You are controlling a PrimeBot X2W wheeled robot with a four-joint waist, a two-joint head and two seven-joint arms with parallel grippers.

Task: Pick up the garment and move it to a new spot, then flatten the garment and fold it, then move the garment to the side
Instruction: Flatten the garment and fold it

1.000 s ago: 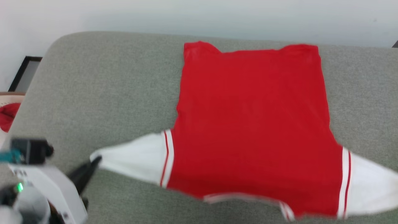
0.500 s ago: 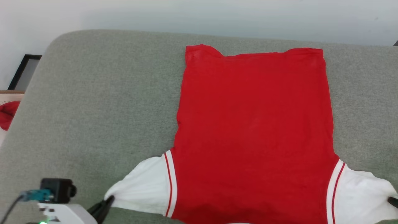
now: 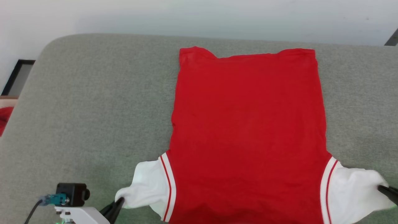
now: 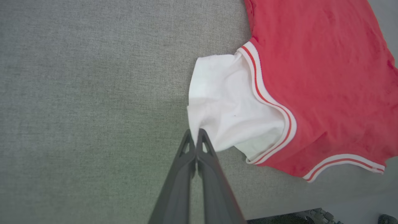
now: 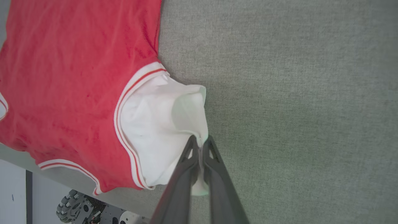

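- Nearest the robot, the left gripper [image 4: 195,132] is pinched fully closed on the outer cuff of the garment [image 3: 248,124], at the tip of its left sleeve [image 4: 230,109], with only a sliver of white cloth between the fingers.
- At the garment's other side, the right gripper [image 5: 200,140] is clamped the same way on the cuff of the right sleeve [image 5: 149,124]. A fold of white fabric is caught between its fingers.
- Judged from how the sleeves bunch and sag toward each grip, the garment is light, limp and stretchy. It should follow a pull readily but wrinkle or slip if tugged unevenly. The cuffs suit spreading. For folding, the shoulder seams beside the striped bands or the hem corners look like firmer holds.
- The wrist views show the striped neck trim [image 4: 342,158] at the garment's near edge, close to the counter's lip, and part of the robot's wheeled base [image 5: 71,202] below it. The head view cuts these off.
- The head view gives most of the red body lying flat on the grey fabric-covered counter [image 3: 93,109], right of its middle, hem farthest away.
- Beyond the garment's left, off the counter's rounded corner, sit a red scrap [image 3: 4,119] and a dark frame [image 3: 17,76].
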